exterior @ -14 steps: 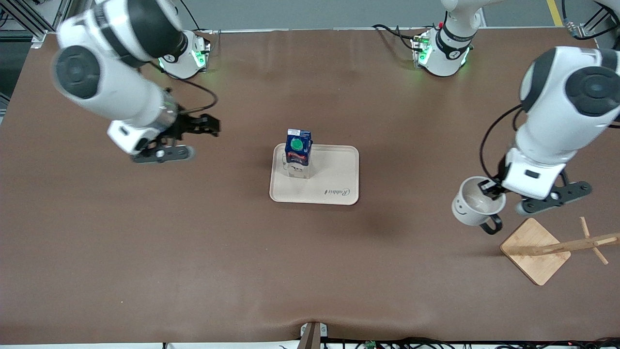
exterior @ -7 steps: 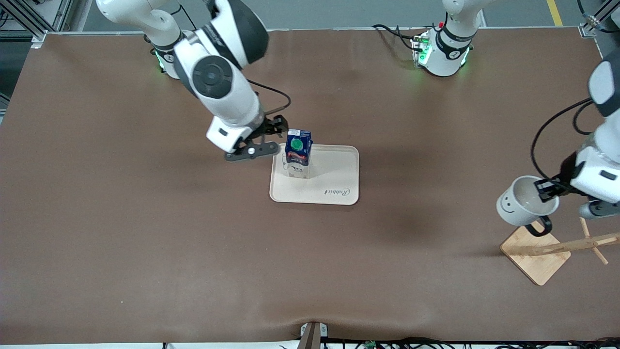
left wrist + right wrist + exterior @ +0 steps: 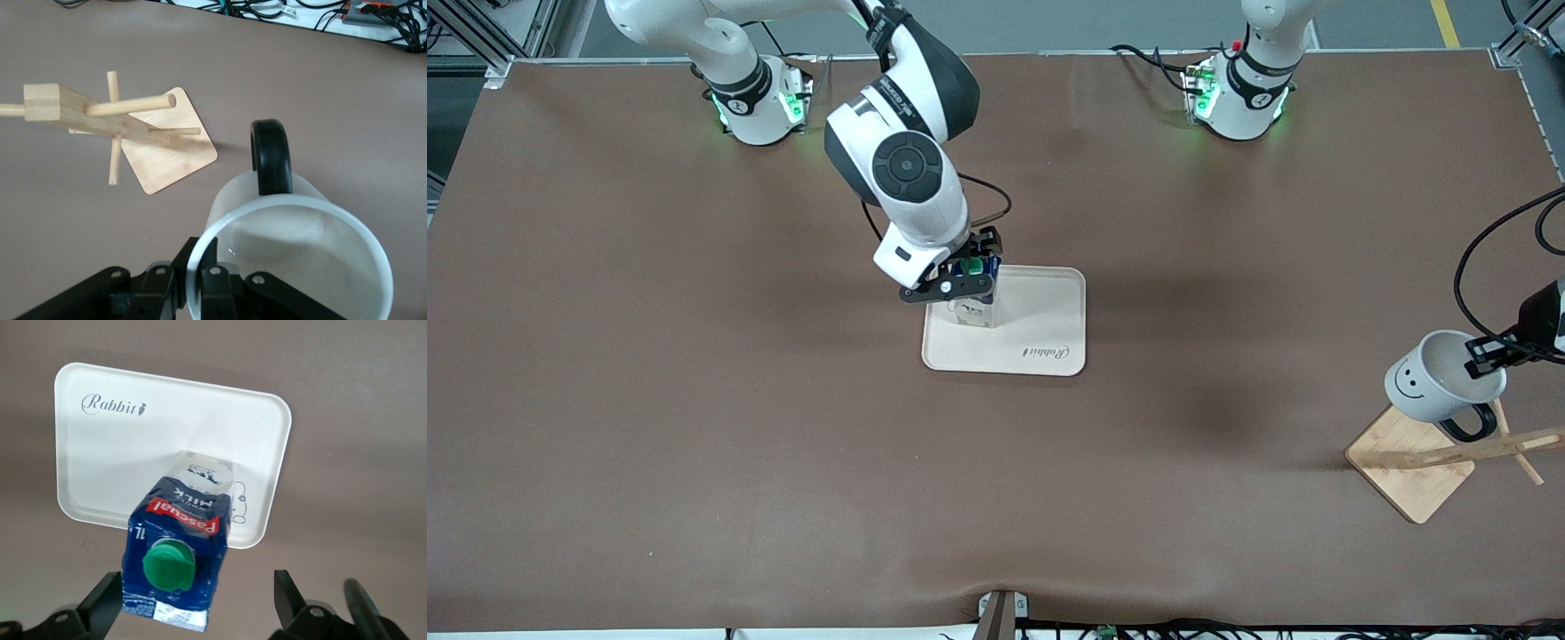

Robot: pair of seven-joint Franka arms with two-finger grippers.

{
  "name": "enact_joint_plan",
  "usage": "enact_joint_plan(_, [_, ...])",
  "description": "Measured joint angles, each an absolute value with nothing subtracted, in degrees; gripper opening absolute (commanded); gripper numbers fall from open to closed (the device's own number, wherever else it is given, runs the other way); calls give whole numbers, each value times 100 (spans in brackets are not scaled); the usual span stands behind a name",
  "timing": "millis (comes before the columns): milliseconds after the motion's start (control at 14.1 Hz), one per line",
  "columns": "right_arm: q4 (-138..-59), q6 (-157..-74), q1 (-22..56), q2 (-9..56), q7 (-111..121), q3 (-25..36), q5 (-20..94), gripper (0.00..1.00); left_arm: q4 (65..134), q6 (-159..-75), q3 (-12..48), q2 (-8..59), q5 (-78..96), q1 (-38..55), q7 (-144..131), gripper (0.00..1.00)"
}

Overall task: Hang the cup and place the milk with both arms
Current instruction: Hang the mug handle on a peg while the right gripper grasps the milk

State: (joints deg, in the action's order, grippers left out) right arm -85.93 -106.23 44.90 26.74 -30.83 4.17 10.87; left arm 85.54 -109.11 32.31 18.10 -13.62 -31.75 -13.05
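Right claw [image 3: 971,264] is directly over the milk [image 3: 971,293], fingers spread wide with one finger on each side of the carton top; in the right wrist view the fingers [image 3: 288,590] stand clear of the carton walls, no contact seen. The milk [image 3: 179,553] stands upright on the tray [image 3: 1040,320], at the tray corner toward the robot bases and the right arm's end of the desk [image 3: 694,427]; its green cap [image 3: 168,565] faces up. The tray sits near the middle of the desk, with its "Rabbit" print [image 3: 112,405] at about 4 o'clock from the carton in the front view. Left claw [image 3: 1489,357] is shut on the rim of the cup [image 3: 1440,388]: one finger inside the cup, one outside, as the left wrist view shows [image 3: 215,288]. The cup [image 3: 293,253] is held in the air over the wooden rack [image 3: 1449,453], at the left arm's end of the desk, smiley face turned toward the desk centre and black handle [image 3: 1469,425] toward the rack's pegs [image 3: 130,105]. The handle appears close to one peg in the front view, but contact cannot be confirmed. The rack's square base [image 3: 170,150] rests flat on the desk.
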Motion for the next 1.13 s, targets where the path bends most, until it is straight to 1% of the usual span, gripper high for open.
enact_joint_plan(779, [-8551,-10905,4802,2983,-3204,420,1087,100,8543,-11610,3199,2159,-1362,-3504,-1305,0])
enact_joint_plan(850, [-8551,-11010,4814,3009,-3204,420,1087,84,8541,-11621,3198,2165,-1362,-3514,-1305,0])
enact_joint_plan(921, [-8551,-11070,4820,3036,-3204,421,1087,57,8538,-11630,3198,2167,-1362,-3526,-1307,0])
enact_joint_plan(992, [-8551,-11089,4823,3059,-3203,421,1086,47,8536,-11637,3198,2168,-1362,-3541,-1310,0])
enact_joint_plan(1062, [-8547,-11098,4824,3066,-3201,421,1080,44,8534,-11642,3198,2168,-1362,-3562,-1315,0])
enact_joint_plan(1133, [-8525,-11099,4825,3063,-3197,421,1044,37,8533,-11644,3197,2168,-1357,-3593,-1317,0])
